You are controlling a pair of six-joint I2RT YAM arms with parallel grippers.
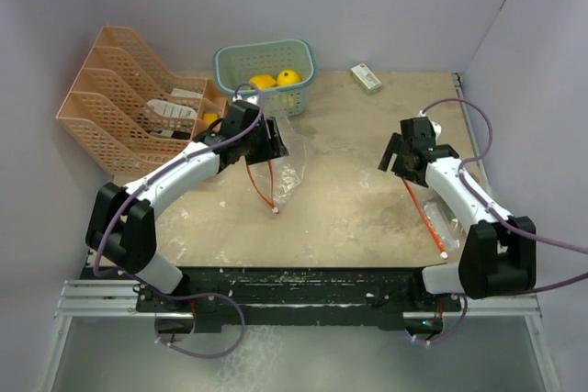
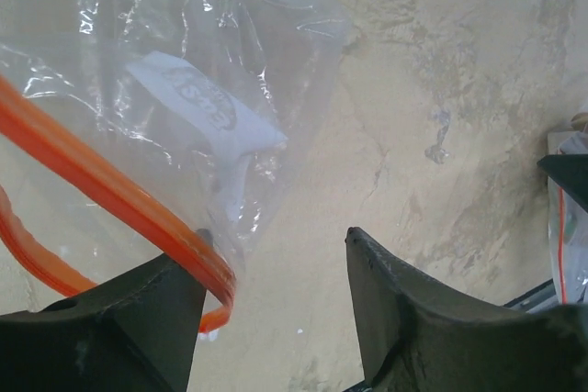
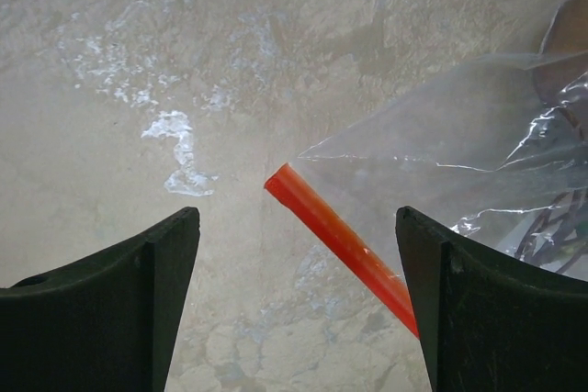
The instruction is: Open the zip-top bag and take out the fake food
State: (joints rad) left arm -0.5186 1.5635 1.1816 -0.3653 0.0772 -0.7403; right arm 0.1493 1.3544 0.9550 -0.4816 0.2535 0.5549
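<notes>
A clear zip-top bag [image 1: 287,170] with an orange zip strip [image 2: 101,192] lies at the table's middle left. My left gripper [image 1: 273,142] hangs over its top edge. In the left wrist view that gripper [image 2: 274,236] is open, and the strip rests against the left fingertip [image 2: 184,273], not pinched. A second clear bag [image 1: 441,222] lies by the right arm. My right gripper [image 3: 296,218] is open above the end of that bag's orange strip [image 3: 340,236]. A dim brown shape [image 3: 565,43] shows through this bag. Yellow fake food [image 1: 264,81] sits in the basket.
A teal basket [image 1: 231,57] stands at the back, left of centre, with a peach file rack [image 1: 101,103] to its left. A white-green box [image 1: 366,77] lies at the back right. The left bag carries a white label [image 2: 207,107].
</notes>
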